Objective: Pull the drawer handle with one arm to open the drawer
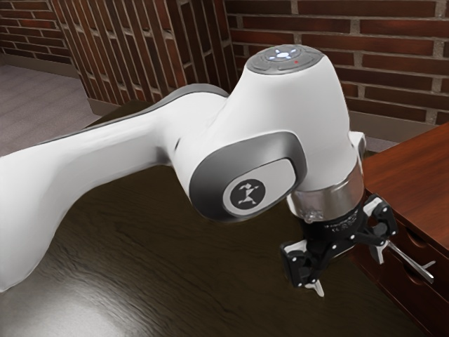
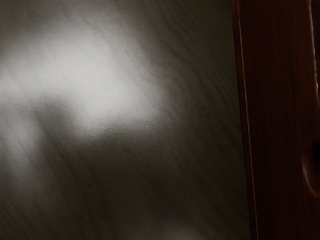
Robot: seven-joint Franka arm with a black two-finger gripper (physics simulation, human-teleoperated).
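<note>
Gripper (image 1: 350, 272) open beside the drawer handle (image 1: 411, 259).
Black fingers stand spread with nothing between them, low over the dark wooden table (image 1: 140, 281). The silver bar handle sits on the drawer (image 1: 418, 289) front of the reddish cabinet (image 1: 414, 168) at the exterior view's right, just beside the nearer finger; contact cannot be told. In the wrist view, red wood borders the dark tabletop.

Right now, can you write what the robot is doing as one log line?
gripper: open | position: above table, close beside drawer handle | grasp: none yet
</note>
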